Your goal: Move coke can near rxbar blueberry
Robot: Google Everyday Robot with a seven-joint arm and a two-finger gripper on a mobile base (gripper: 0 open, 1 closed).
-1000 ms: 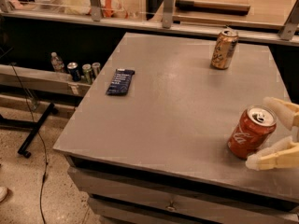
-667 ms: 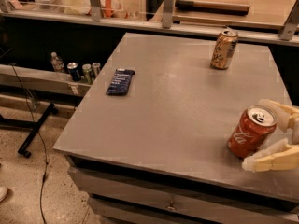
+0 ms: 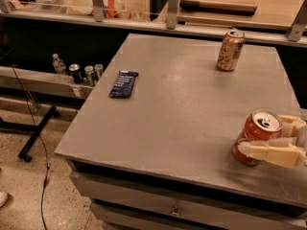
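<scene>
The coke can (image 3: pixel 256 137), red-orange with a silver top, stands slightly tilted at the right front of the grey table (image 3: pixel 182 109). My gripper (image 3: pixel 264 137) reaches in from the right edge with its pale fingers (image 3: pixel 268 152) on either side of the can and closing on it. The can still rests on the tabletop. The rxbar blueberry (image 3: pixel 123 84), a flat dark navy bar, lies near the table's left edge, far to the left of the can.
A tan patterned can (image 3: pixel 230 50) stands at the back right of the table. A lower shelf on the left holds a bottle and small cans (image 3: pixel 79 72). A railed counter (image 3: pixel 168 20) runs behind the table. A stand leg and cable lie on the floor (image 3: pixel 36 133).
The near finger has moved left and up against the coke can's front side. The can, the bar and the tan can have not moved.
</scene>
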